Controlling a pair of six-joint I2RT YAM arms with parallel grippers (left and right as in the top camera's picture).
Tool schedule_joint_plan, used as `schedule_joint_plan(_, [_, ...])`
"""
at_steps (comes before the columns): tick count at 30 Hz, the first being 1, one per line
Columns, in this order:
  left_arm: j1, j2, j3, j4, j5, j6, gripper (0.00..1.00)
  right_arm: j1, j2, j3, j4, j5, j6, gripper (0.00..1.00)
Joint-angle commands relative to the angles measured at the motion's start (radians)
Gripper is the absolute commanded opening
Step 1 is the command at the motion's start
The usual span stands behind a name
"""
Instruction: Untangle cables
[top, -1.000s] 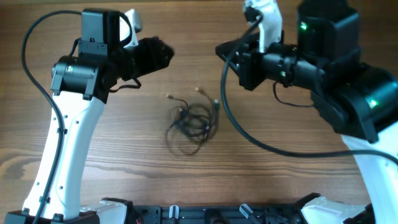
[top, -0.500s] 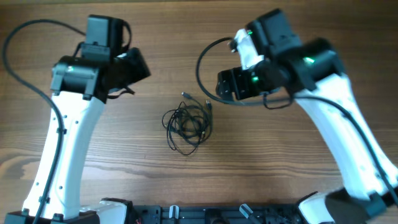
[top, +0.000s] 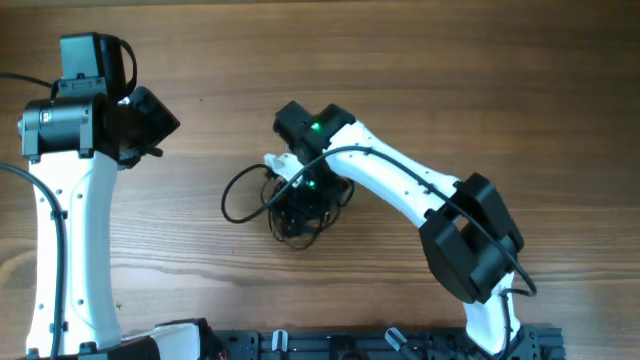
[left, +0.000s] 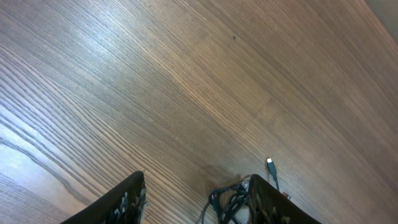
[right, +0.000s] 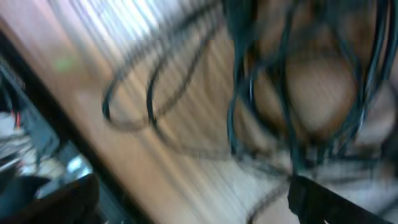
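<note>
As seen from overhead, brown wood-grain table (top: 420, 70), planked top. White-and-black left arm (top: 65, 230), standing along the left edge. Black left gripper (left: 198, 183) held above bare wood, well apart from the tangle, jaws partly spread, nothing between them. White-and-black right arm (top: 400, 185), stretched to mid-table. Right gripper (right: 193, 183) directly over the tangle, jaws spread wide, contact with any strand lost in blur. Thin black cables (top: 297, 228), knotted heap at table centre, one small plug (left: 270, 165) loose beside it.
</note>
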Motion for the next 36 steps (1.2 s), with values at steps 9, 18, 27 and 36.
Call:
schedule_joint_plan(9, [0.002, -0.020, 0.006, -0.003, 0.113, 0.009, 0.56, 0.006, 0.013, -0.042, 0.211, 0.022, 0.223, 0.04])
schedule_joint_plan(18, [-0.107, -0.020, 0.006, 0.089, 0.372, 0.198, 0.64, -0.003, -0.058, 0.829, -0.444, 0.186, 0.100, 0.04])
schedule_joint_plan(27, [-0.246, -0.020, 0.006, 0.145, 0.413, 0.324, 0.42, -0.003, -0.198, 0.967, -0.390, 0.374, 0.193, 0.04])
schedule_joint_plan(36, [-0.360, 0.009, -0.009, 0.235, 0.412, 0.324, 0.32, -0.003, -0.262, 0.967, -0.217, 0.444, 0.209, 0.04])
